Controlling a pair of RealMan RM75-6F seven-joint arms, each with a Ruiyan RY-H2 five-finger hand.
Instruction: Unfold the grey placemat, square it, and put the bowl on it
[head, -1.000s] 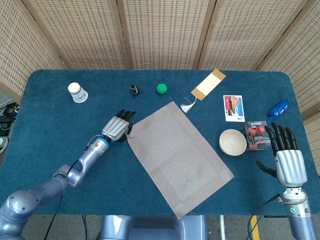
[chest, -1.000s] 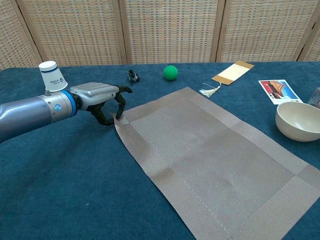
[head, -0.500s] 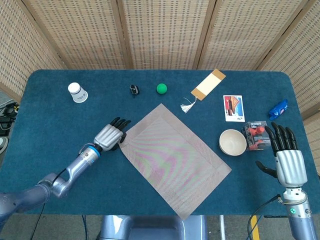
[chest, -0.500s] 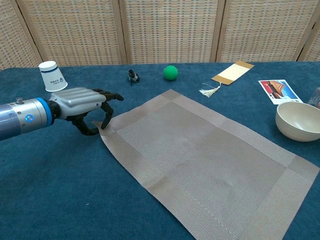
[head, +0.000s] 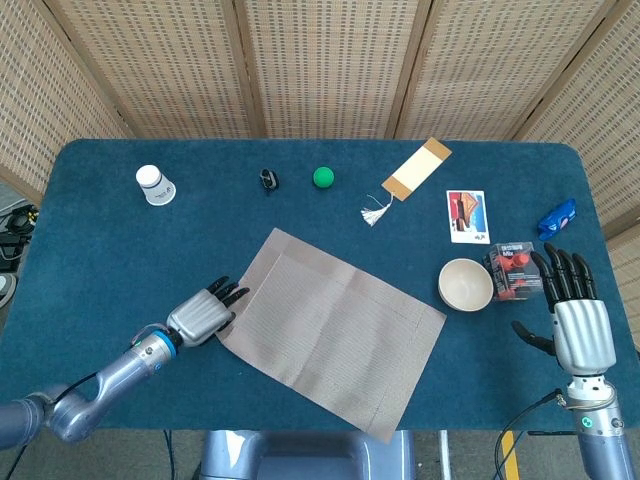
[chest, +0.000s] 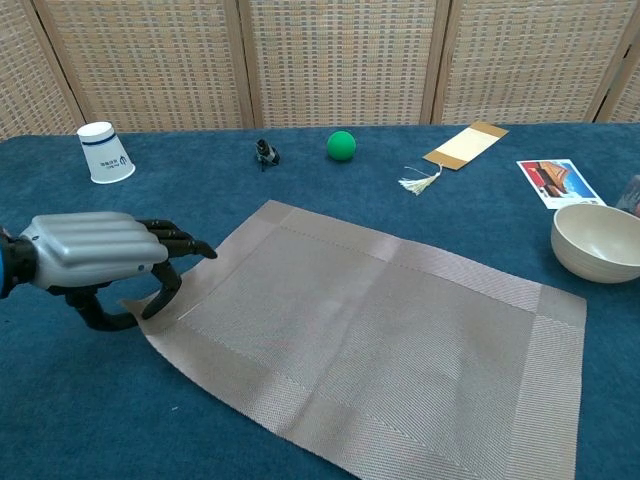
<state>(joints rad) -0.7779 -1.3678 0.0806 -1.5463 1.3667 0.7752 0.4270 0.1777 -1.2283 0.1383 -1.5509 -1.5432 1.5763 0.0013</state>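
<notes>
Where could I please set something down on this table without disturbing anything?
Bare blue cloth lies between the white paper cup and the left robot hand, and ahead of the grey woven placemat. Crowded around the cream bowl and right robot hand.

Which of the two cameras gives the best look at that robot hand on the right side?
The head view. It shows the right hand whole, fingers apart and holding nothing, beside the bowl and a small red-and-black pack. The chest view does not show this hand at all; only the bowl appears at its right edge.
</notes>
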